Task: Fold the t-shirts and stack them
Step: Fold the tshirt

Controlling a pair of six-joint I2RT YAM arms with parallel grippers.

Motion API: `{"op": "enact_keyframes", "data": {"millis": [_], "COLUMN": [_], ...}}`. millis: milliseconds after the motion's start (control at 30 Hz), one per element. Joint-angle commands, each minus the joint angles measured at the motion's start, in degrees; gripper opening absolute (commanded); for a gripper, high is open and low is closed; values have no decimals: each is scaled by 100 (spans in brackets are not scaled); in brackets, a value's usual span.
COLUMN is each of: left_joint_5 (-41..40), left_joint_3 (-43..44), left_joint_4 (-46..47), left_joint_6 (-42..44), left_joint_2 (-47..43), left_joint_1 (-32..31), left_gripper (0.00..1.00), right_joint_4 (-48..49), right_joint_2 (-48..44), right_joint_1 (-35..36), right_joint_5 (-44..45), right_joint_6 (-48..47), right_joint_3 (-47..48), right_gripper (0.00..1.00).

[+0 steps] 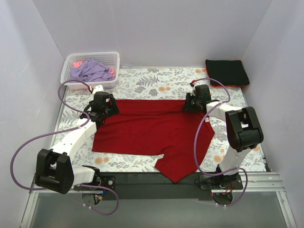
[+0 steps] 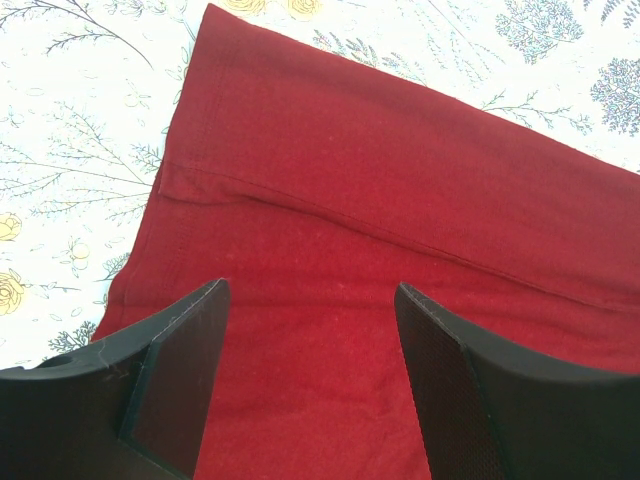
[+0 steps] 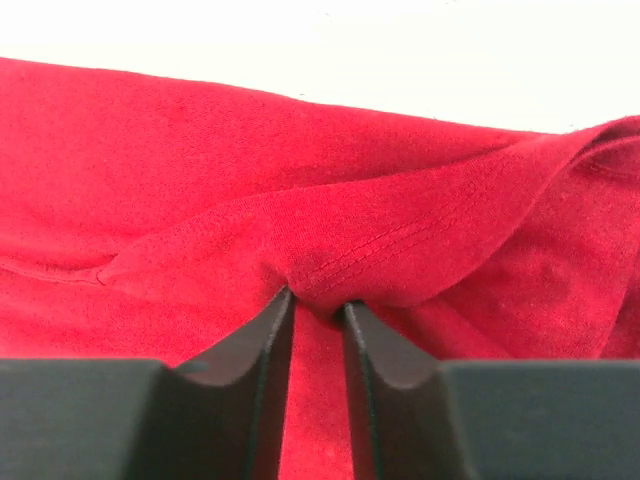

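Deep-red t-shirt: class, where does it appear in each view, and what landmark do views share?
Top external: deep-red t-shirt spread mid-table.
Left wrist: centre and right, under open left pincer.
Right wrist: fills frame, fold pinched by right pincer.
Landmark: floral cloth, top and left-wrist views only.

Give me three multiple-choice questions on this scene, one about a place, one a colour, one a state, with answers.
1. Where does the white basket stand? A far left corner; B far right corner; C near edge.
2. What colour is the t-shirt spread across the middle? A black; B deep red; C lavender.
3. What is the right tool doing? A hanging open; B pinching a fold of the t-shirt; C gripping the basket.
Answers: 1 A, it shows at upper left in the top view. 2 B, its whole surface is deep red. 3 B, red fabric is bunched in its grip.
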Motion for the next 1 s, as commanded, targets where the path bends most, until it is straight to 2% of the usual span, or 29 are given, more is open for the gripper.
{"op": "enact_keyframes", "data": {"millis": [0,133,333,967], "left_joint_5": [-17,-26,1,53], "left_joint_3": [46,55,55,64], "left_joint_4": [70,61,61,44], "left_joint_6": [68,77,77,59], "left_joint_2": [-16,-25,-25,2], "left_joint_1": [-14,-14,-14,-14], "left_gripper": [66,66,66,66], "right_joint_4": [293,284,249,-603], "right_joint_2": [-79,-220,-545,-1301], "right_joint_1": [-34,-61,-87,-78], "right_joint_5": [-160,-204,-406,-1452], "right_joint_6": [108,143,336,828], "right_joint_3": [58,-13,-285,-672], "right_gripper": [30,18,8,8]}}
